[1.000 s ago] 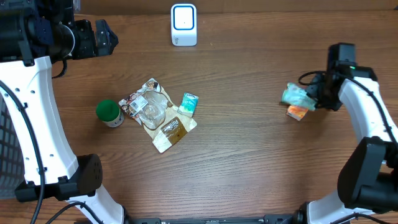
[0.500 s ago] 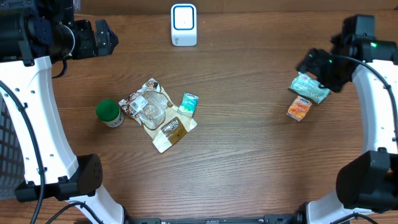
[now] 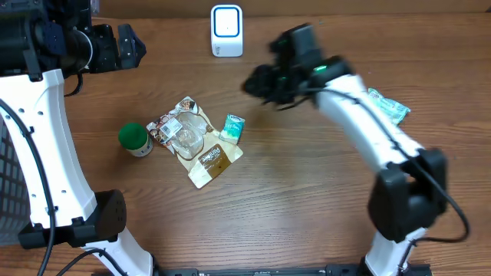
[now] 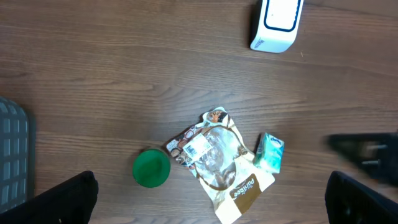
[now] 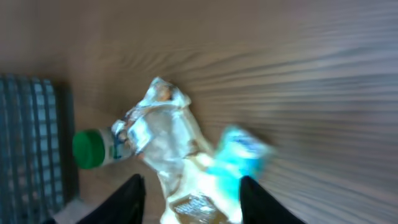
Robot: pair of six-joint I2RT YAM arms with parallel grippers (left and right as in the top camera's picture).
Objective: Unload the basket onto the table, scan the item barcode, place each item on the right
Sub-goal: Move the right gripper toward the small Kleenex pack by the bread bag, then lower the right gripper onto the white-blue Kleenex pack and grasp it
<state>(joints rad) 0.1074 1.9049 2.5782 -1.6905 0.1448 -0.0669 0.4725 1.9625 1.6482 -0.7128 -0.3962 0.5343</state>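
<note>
Wooden table (image 3: 307, 207) bears teal carton (image 3: 232, 128), near but apart from right hand (image 3: 253, 83).

A robotics test bench staged as a shop checkout: a wood-grain table (image 3: 307, 199), white robot arms (image 3: 46, 153), and a barcode scanner (image 4: 277, 25) far ahead of the left gripper (image 4: 210, 186). Well below its fingers (image 4: 62, 199) lie packaged snacks (image 4: 214, 158) and a green-capped bottle (image 4: 151, 168). A grey mesh basket (image 4: 12, 155) sits just ahead of the left finger.

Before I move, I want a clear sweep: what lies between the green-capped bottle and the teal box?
A crumpled pouch with a clear window and a brown label lies between bottle and teal box, plain in the overhead view.
</note>
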